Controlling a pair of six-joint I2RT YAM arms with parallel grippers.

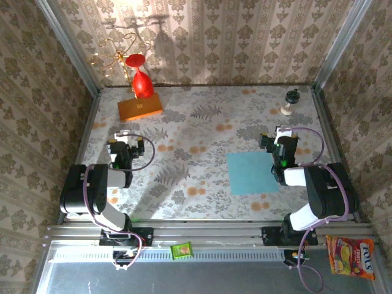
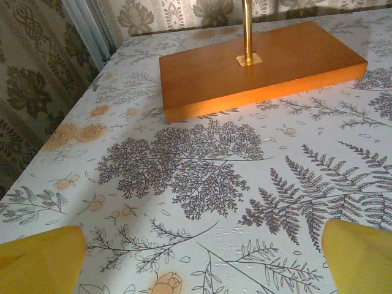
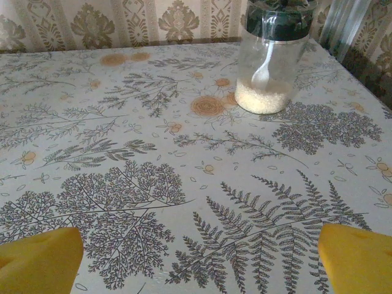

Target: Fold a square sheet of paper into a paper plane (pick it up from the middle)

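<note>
The square sheet of paper point(image 1: 251, 173) is matt and smooth. The tabletop point(image 2: 306, 122) has a slightly glossy printed cover. The orange block point(image 2: 275, 61) looks like smooth satin wood; the jar point(image 3: 269, 61) is clear and glossy.

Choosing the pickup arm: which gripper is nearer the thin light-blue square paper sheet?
Right. The right gripper is at the light-blue paper sheet's far right corner; the left gripper sits well off to its left.

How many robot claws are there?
2. The left gripper, open, faces the orange block; the right gripper, open, is by the blue sheet, at its far right corner.
</note>
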